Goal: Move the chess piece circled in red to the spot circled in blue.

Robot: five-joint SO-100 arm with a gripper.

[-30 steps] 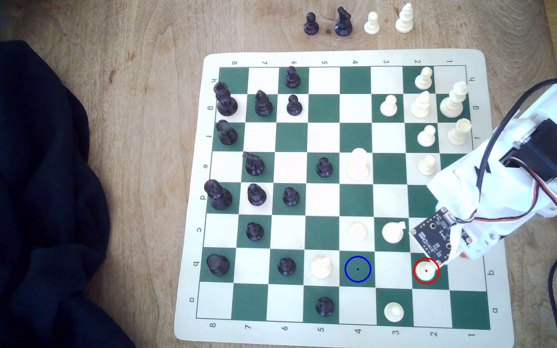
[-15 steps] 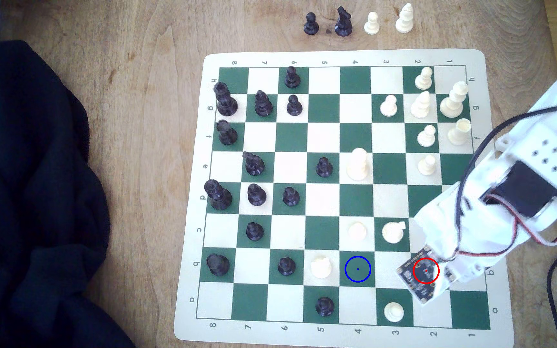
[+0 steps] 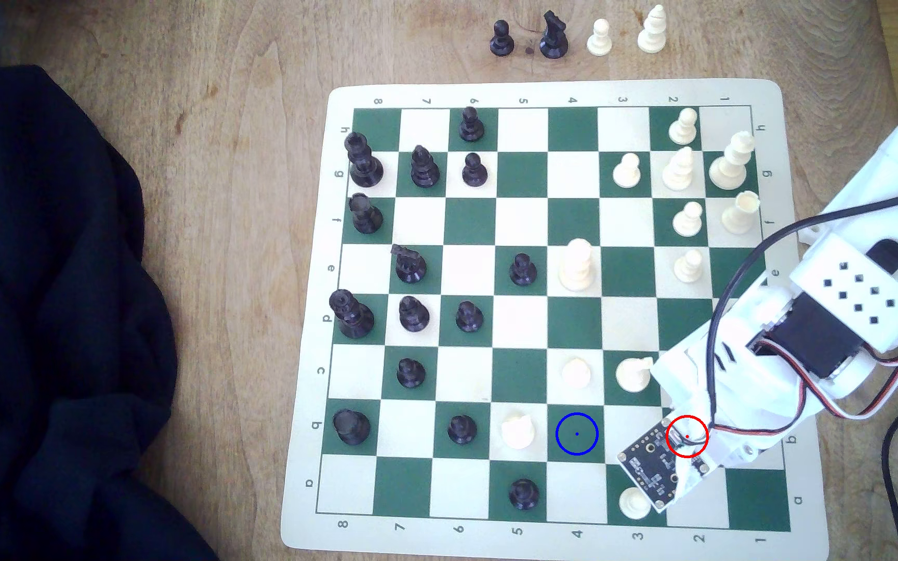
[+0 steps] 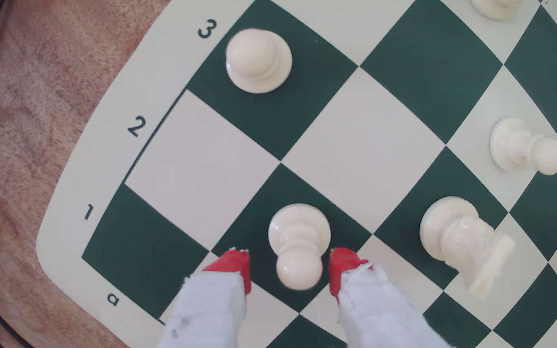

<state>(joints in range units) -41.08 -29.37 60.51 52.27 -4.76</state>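
Your jaws (image 4: pixel 289 267) stand apart, red tips either side of the small cream-white plastic pawn (image 4: pixel 299 246) near the bottom centre of the wrist view, on its dark green square. Lower until the tips flank the neck, then close gently (the cream knight (image 4: pixel 461 239) sits close by). Lift clear before heading to the blue-ringed green square (image 3: pixel 576 433), lower centre of the exterior view.

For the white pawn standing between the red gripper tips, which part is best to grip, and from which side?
Grip the white pawn at its narrow neck, just under the round head, coming straight down from above. It stands upright, and the open gripper already has one red tip on each side. The wide base and ball head should stop it slipping.
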